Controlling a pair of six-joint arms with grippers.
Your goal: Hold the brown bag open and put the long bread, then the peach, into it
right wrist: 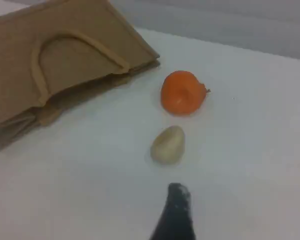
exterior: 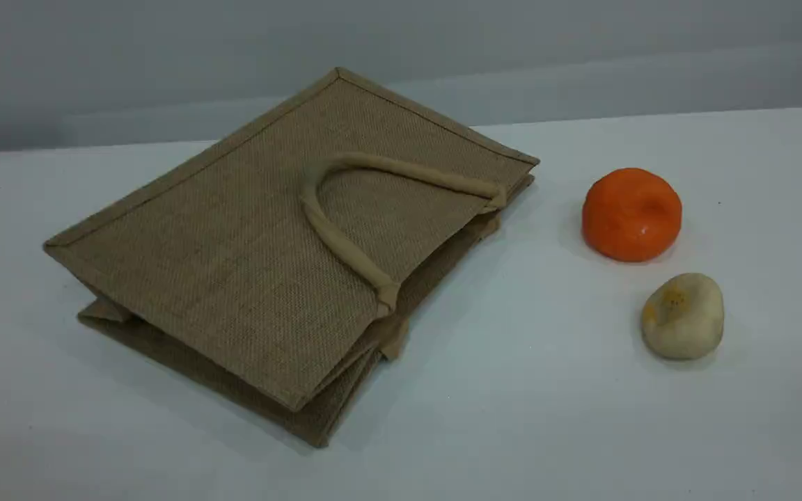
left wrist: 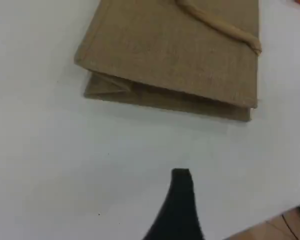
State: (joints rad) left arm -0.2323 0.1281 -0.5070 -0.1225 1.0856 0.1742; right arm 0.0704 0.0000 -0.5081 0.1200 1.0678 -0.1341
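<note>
The brown bag (exterior: pixel 234 243) lies flat and folded on the white table, left of centre, its mouth toward the right and one beige loop handle (exterior: pixel 329 236) resting on top. It also fills the top of the left wrist view as the brown bag (left wrist: pixel 175 55) and the upper left of the right wrist view as the brown bag (right wrist: pixel 20 50). The long bread and the peach are out of view. Neither arm shows in the scene view. The left gripper's black fingertip (left wrist: pixel 181 177) hovers over bare table short of the bag, empty. The right gripper's fingertip (right wrist: pixel 178 192) hangs just short of a lumpy beige item, empty.
A bright orange round fruit (exterior: pixel 631 214) sits right of the bag, seen too in the right wrist view (right wrist: pixel 181 92). A lumpy yellowish-beige round item (exterior: pixel 683 316) lies in front of it (right wrist: pixel 167 145). The table's edge with wooden floor (left wrist: pixel 290 222) shows at the left wrist view's bottom right.
</note>
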